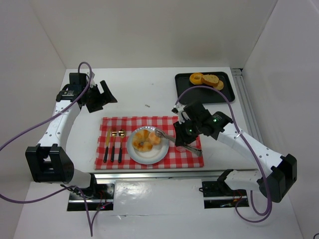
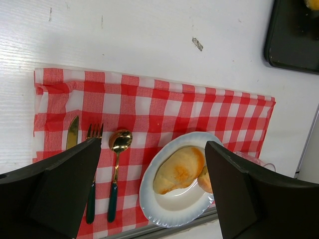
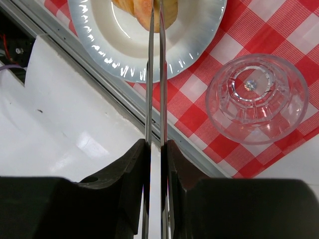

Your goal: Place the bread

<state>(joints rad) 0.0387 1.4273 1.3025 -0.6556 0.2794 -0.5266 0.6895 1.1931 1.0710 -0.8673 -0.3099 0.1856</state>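
A white plate [image 1: 135,154] on the red checked cloth [image 1: 119,123] holds golden bread pieces [image 1: 144,138]. My right gripper [image 1: 185,130] is shut on metal tongs [image 1: 167,137], whose nearly closed arms reach left to the bread on the plate. In the right wrist view the gripper [image 3: 155,149] clamps the tongs [image 3: 155,74] and their tips meet the bread [image 3: 169,10] over the plate [image 3: 194,40]; the tips are cut off by the frame edge. My left gripper [image 1: 102,97] is open and empty, above the table beyond the cloth's far left corner. Its wrist view shows the gripper [image 2: 152,169], the bread [image 2: 178,169] and the plate [image 2: 159,211].
A black tray [image 1: 199,97] at the back right holds more bread [image 1: 205,79]. An upturned clear glass [image 3: 256,97] stands on the cloth just right of the plate, under my right wrist. A knife, fork and spoon [image 1: 113,144] lie left of the plate.
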